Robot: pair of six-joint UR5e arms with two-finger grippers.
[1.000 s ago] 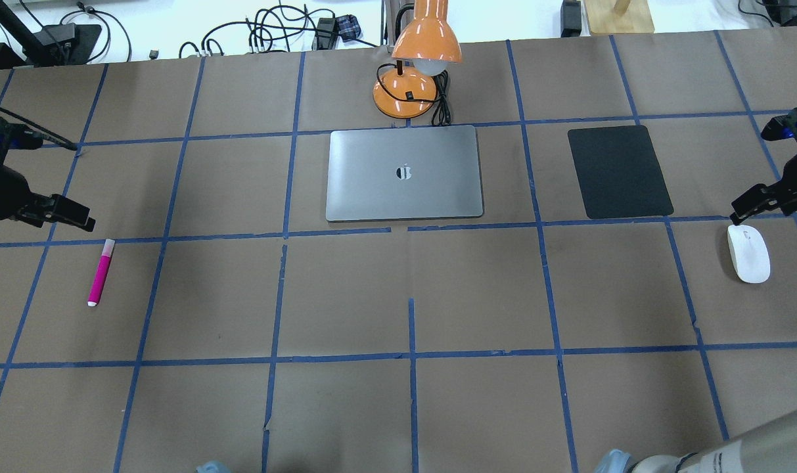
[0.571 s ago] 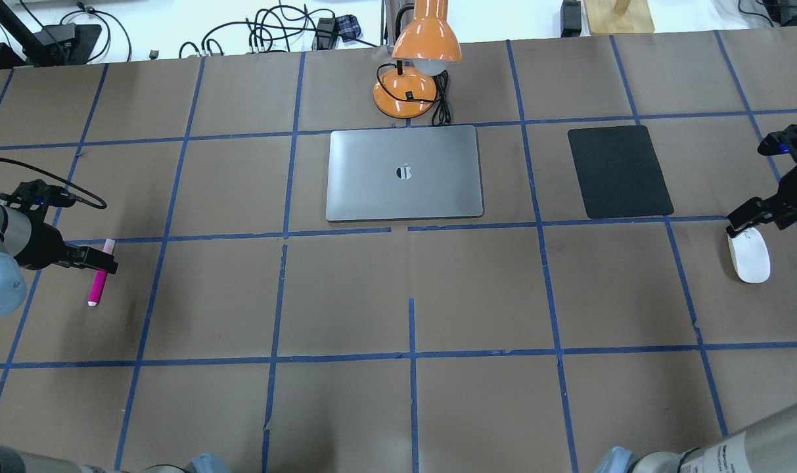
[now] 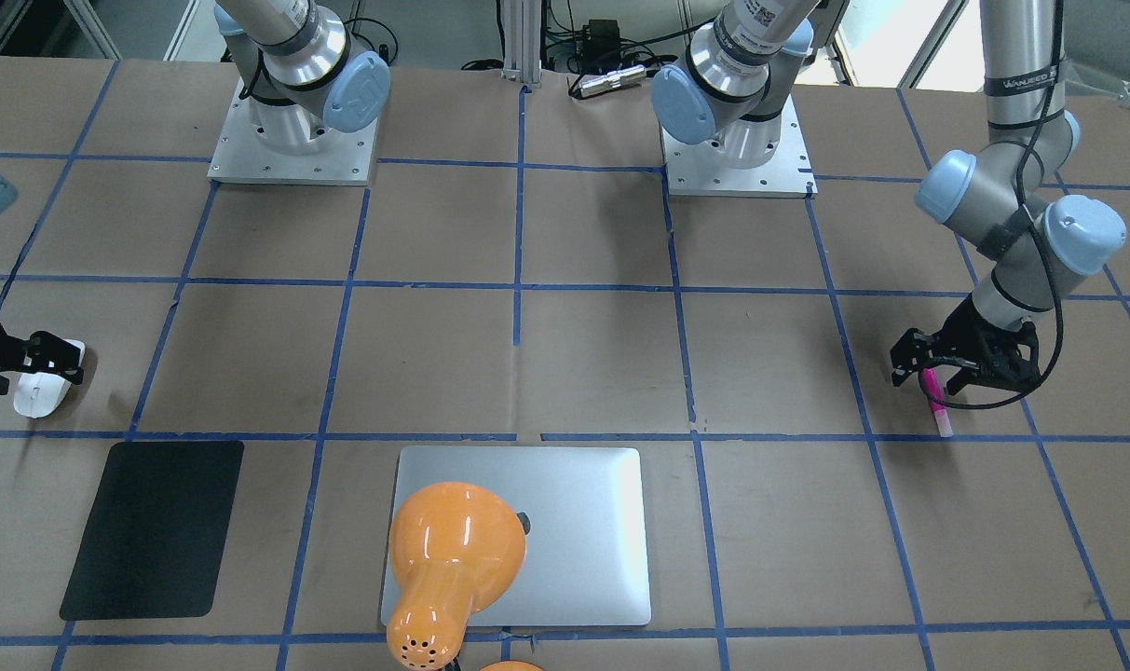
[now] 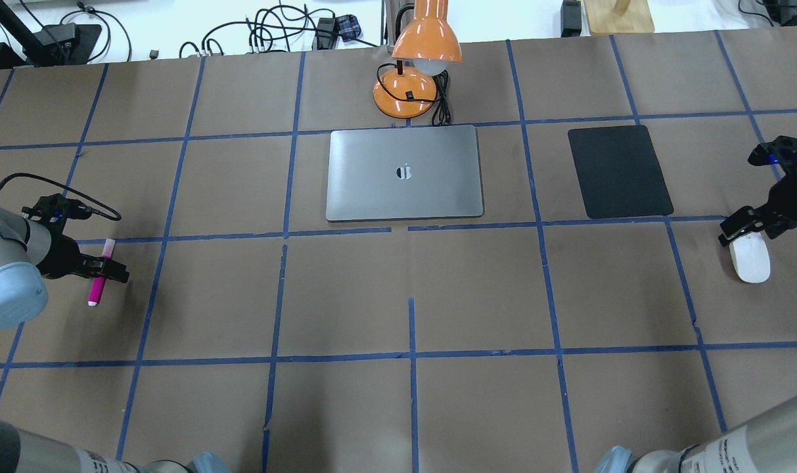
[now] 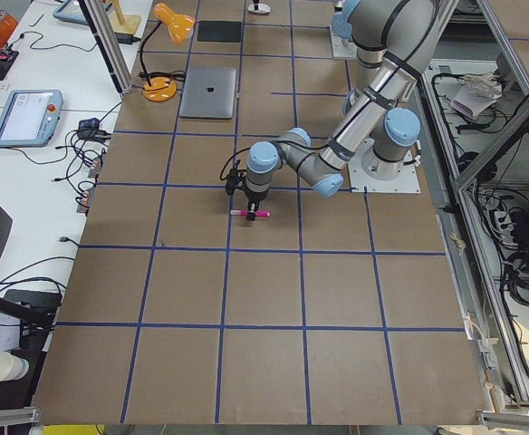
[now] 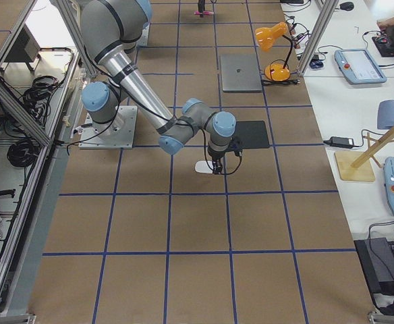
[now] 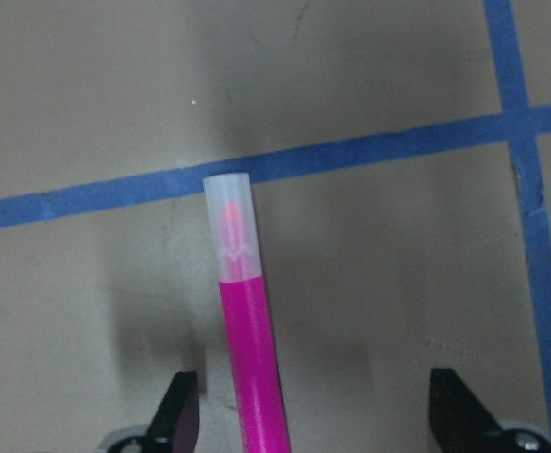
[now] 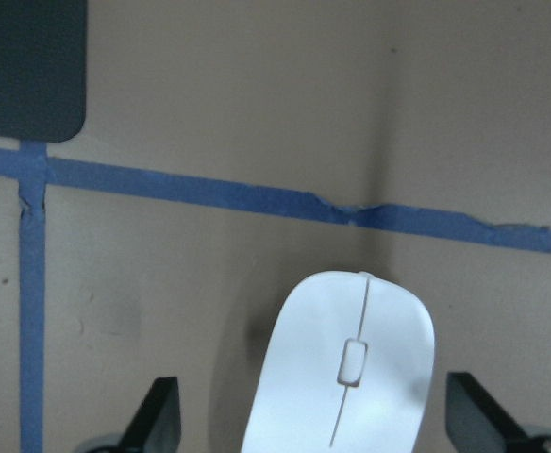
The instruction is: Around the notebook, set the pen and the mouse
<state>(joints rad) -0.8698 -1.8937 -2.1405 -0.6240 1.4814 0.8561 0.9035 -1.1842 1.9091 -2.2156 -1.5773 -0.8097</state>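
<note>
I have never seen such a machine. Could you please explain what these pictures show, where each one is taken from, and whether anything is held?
This is a robot with two arms at a table, each ending in a two-finger gripper. Four pictures come from fixed cameras: above, opposite, and at both table ends. Two come from cameras on the wrists. On the table lie a silver notebook, an orange lamp, a black mat, a pink pen and a white mouse. Nothing is held: the left gripper is open over the pen, the right gripper open over the mouse.
</note>
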